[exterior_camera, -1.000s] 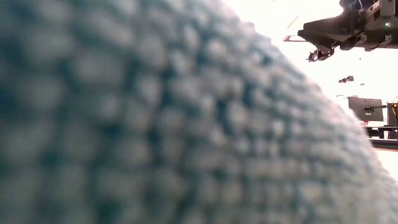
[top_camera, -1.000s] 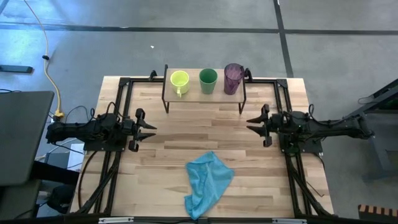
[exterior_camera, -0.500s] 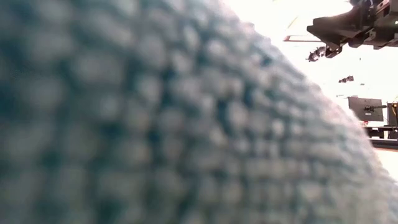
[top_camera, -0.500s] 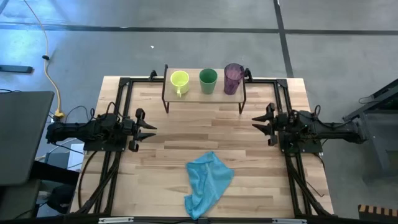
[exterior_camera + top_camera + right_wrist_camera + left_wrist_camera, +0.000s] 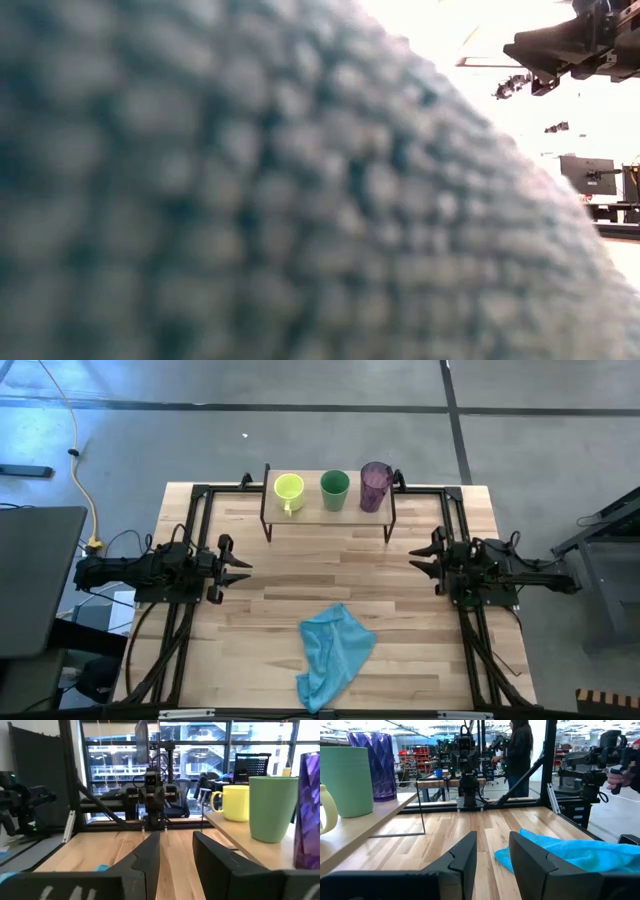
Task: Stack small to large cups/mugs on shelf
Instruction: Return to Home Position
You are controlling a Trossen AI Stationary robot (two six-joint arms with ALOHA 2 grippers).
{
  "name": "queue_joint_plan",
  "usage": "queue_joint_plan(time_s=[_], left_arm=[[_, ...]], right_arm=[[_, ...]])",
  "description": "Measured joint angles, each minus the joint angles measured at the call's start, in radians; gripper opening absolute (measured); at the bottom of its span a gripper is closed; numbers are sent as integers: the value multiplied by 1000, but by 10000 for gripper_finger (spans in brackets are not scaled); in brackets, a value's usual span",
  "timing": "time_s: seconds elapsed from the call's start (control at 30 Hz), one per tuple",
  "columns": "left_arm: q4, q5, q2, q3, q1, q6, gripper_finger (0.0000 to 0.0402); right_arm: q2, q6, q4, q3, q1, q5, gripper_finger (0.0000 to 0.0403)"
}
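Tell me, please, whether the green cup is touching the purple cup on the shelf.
Apart. The high view shows a strip of bare shelf top between the green cup and the purple cup.

From where I stand, no writing, number, brand or sign can be read. Nothing legible shows on the table (image 5: 330,560), and anything farther back is too small and blurred to make out.
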Motion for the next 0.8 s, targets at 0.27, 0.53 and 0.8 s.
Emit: queue_joint_plan(time_s=[0.27, 0.53, 0.8], left_arm=[[0, 0, 0, 0, 0, 0, 104], [0, 0, 0, 0, 0, 0, 104], [0, 0, 0, 0, 0, 0, 104]], right_arm=[[0, 37, 152, -94, 0, -25, 108], [0, 5, 197, -104, 0, -31, 108], [0, 14, 178, -104, 0, -35, 108]])
